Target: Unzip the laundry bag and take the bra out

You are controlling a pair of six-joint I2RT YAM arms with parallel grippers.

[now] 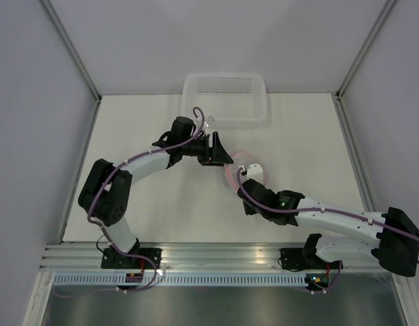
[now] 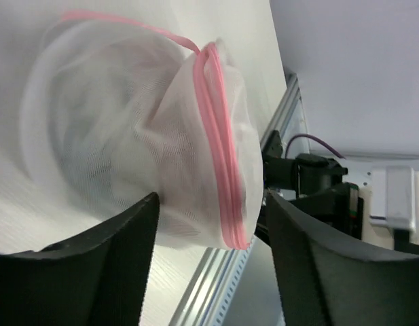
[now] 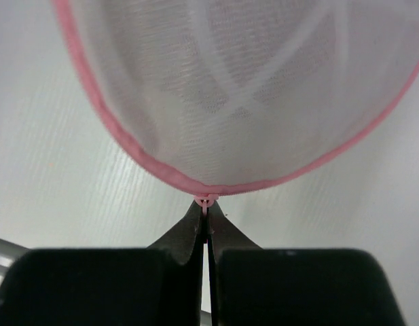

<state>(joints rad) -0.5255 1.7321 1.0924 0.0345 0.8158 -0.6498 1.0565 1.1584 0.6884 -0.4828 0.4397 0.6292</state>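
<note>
The right pincer (image 3: 208,212) has its black tips pinched tight on the tiny pink zipper pull (image 3: 206,200) of the domed, translucent white mesh laundry bag (image 3: 250,88), near the middle of the pale desk (image 1: 161,210). The left pincer (image 2: 212,210) gapes wide around the bag's pink-trimmed edge.

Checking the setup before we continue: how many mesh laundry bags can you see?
1. The laundry bag is mid-table in front of the basket, between the open left gripper and the right gripper, which pinches its zipper pull. No other shows.
</note>
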